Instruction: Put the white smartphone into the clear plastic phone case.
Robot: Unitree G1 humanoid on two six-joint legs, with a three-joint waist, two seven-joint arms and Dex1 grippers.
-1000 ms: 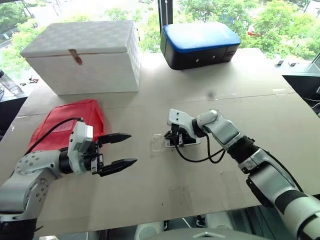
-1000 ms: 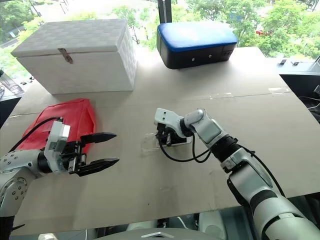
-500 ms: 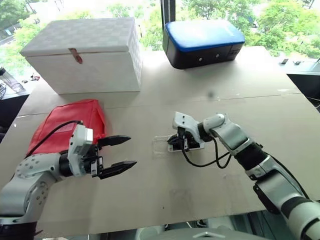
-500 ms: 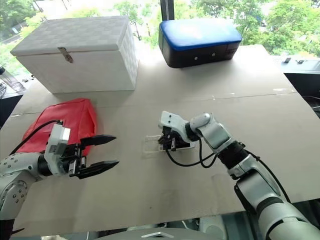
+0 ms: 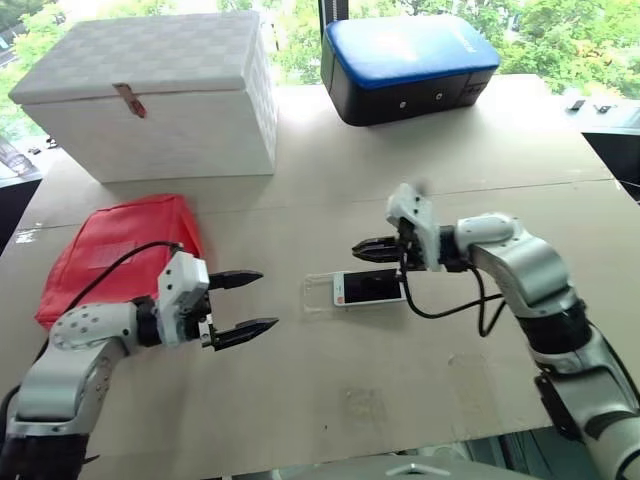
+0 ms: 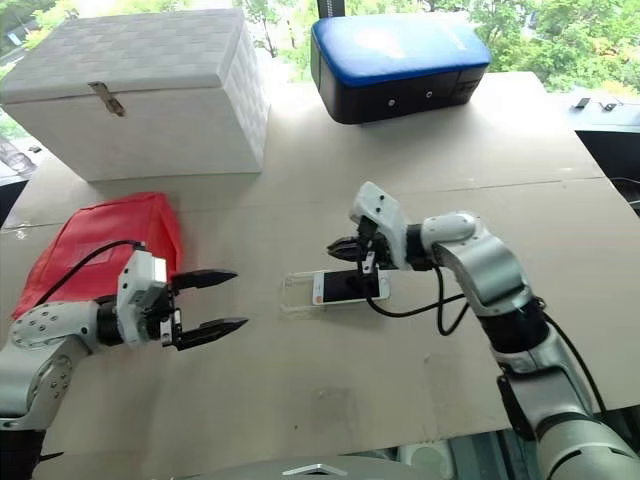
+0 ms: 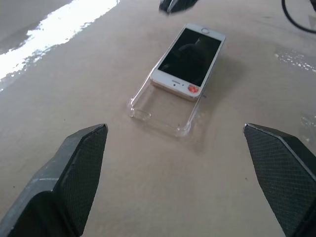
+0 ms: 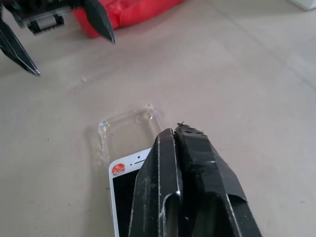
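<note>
White smartphone (image 5: 370,288) lies flat on the table (image 5: 420,370), screen up, partly slid into the clear plastic phone case (image 7: 160,111). Its far portion overhangs the case toward my right side; the near end, the one with a red sticker on the bezel, sits inside the case walls. The left portion of the case is bare, its rounded corners and low rim catching light in my left wrist view.

My right gripper (image 5: 362,247) is above the phone, not touching it, fingers pressed together, holding nothing. It points toward my left, tips hanging over the phone's near half. In the right wrist view the closed fingers (image 8: 187,182) stand over the phone's screen.

My left gripper (image 5: 258,300) hovers above the table, jaws spread wide, nothing between them. It aims at the case's open end, well apart from it.

Red bag (image 5: 115,245) lies on the table behind my left arm. White woven box (image 5: 150,95) with a small clasp stands at the far left. Blue-topped black case (image 5: 405,65) sits at the far edge, centre-right.
</note>
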